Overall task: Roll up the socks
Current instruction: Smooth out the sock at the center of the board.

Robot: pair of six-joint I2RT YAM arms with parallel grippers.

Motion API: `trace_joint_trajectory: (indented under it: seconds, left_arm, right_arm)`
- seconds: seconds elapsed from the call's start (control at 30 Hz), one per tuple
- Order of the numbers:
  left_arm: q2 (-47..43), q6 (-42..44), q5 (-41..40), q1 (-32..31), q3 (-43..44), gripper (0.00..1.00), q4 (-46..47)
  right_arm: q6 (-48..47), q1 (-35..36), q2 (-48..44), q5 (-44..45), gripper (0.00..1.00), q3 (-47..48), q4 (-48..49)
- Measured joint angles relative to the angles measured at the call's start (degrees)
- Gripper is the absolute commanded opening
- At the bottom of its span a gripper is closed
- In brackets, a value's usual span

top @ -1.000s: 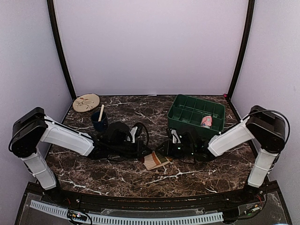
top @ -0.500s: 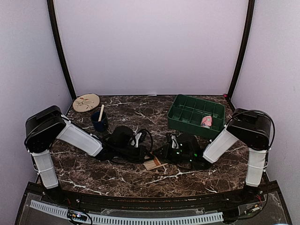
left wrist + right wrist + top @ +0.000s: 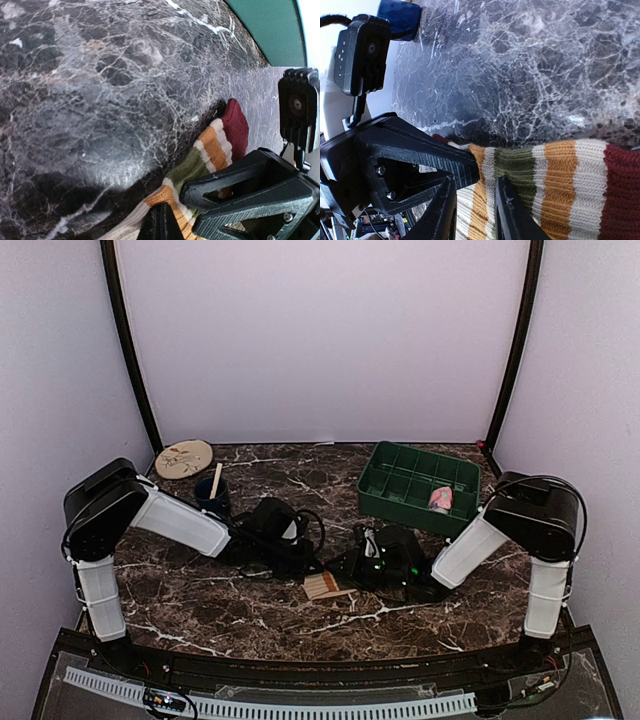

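Observation:
The tan sock with brown, red and cream stripes lies on the marble table between the two arms, partly folded. In the left wrist view my left gripper is shut, pinching an orange-striped edge of this sock. From the other side my right gripper is part open at the same sock, not yet gripping it. The two grippers nearly touch over the sock. The pink sock sits in a compartment of the green tray.
The green tray stands at the back right. A dark blue cup with a wooden stick in it stands behind the left arm. A round patterned plate lies in the back left corner.
Both grippers have closed in on the striped sock from either side. The sock now shows as a smaller patch, more bunched and more covered by the grippers. The left arm's elbow has swung inward.

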Motion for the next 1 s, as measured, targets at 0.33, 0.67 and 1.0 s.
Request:
trace_joint_trajectory:
  seconds: [0.33, 0.67, 1.0]
  left_arm:
    - [0.44, -3.87, 1.49, 0.55, 0.00, 0.00, -0.81]
    - [-1.55, -6.64, 1.53, -0.04, -5.16, 0.00, 4.50]
    - [-2.62, -7.10, 0.31, -2.49, -6.12, 0.00, 4.22]
  right_arm:
    - [-1.40, -0.22, -5.53, 6.32, 0.25, 0.13, -11.34]
    - [-1.40, -3.08, -8.37, 9.14, 0.25, -5.99, -7.30]
    - [-4.44, -4.70, -8.37, 9.81, 0.26, -9.25, -1.92]
